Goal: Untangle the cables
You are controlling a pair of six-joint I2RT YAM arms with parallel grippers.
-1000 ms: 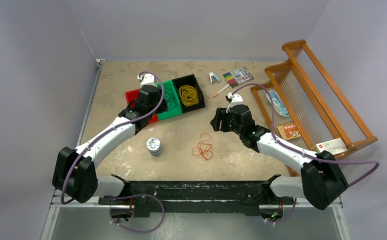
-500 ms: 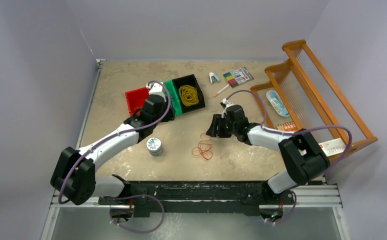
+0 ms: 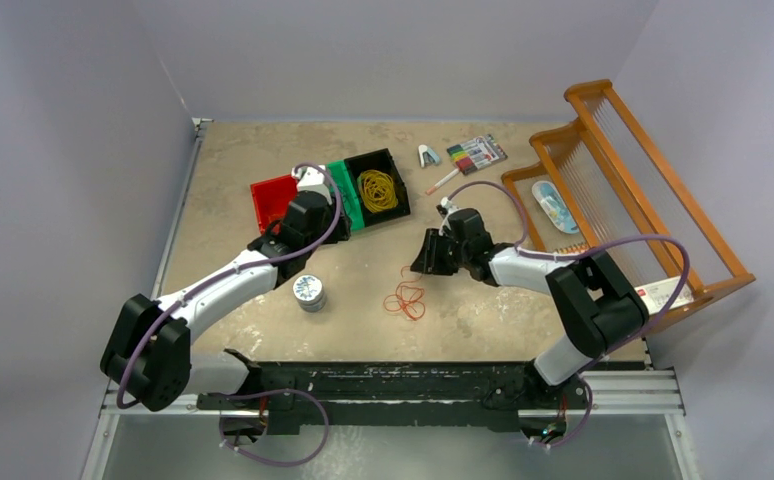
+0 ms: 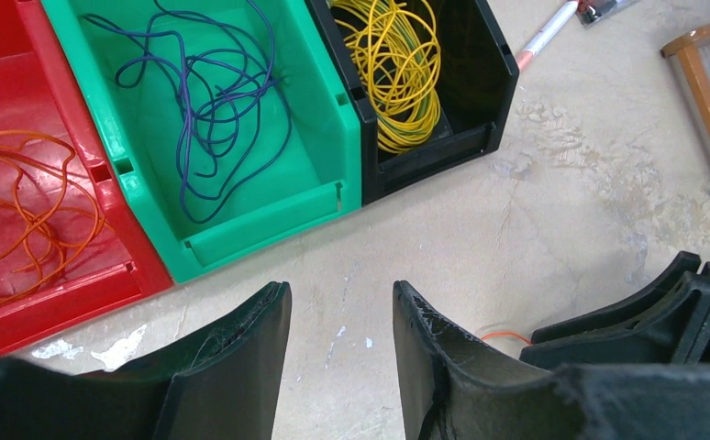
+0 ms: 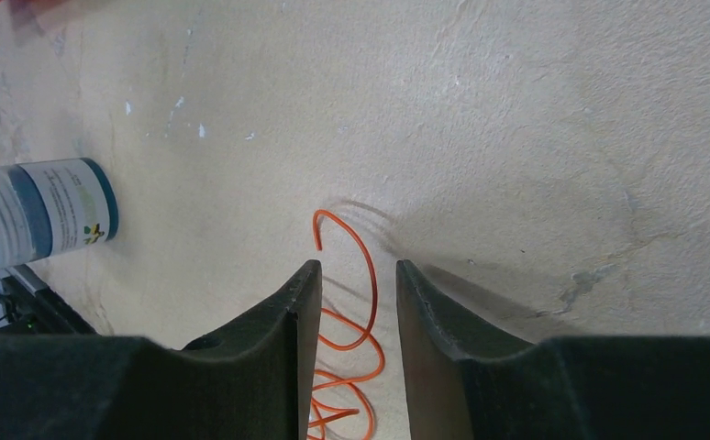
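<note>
A loose orange-red cable point(image 3: 405, 299) lies in loops on the table centre. My right gripper point(image 3: 420, 266) is open just above its far end; in the right wrist view its jaws point(image 5: 356, 268) straddle a curl of that cable point(image 5: 368, 275). My left gripper point(image 3: 321, 228) is open and empty over bare table in front of the bins point(image 4: 340, 291). A red bin point(image 4: 67, 284) holds an orange cable point(image 4: 30, 202). A green bin point(image 4: 269, 206) holds a dark blue cable point(image 4: 209, 101). A black bin point(image 4: 480, 92) holds a yellow cable point(image 4: 397, 64).
A small labelled can point(image 3: 309, 292) stands left of the loose cable and shows in the right wrist view point(image 5: 39, 211). A marker pack point(image 3: 477, 153), a pen point(image 3: 443, 180) and a small clip point(image 3: 428, 155) lie at the back. A wooden rack point(image 3: 643, 190) stands at the right.
My left gripper has moved right and nearer, from over the red bin to in front of the green one. My right gripper has moved left and down onto the orange cable's far end.
</note>
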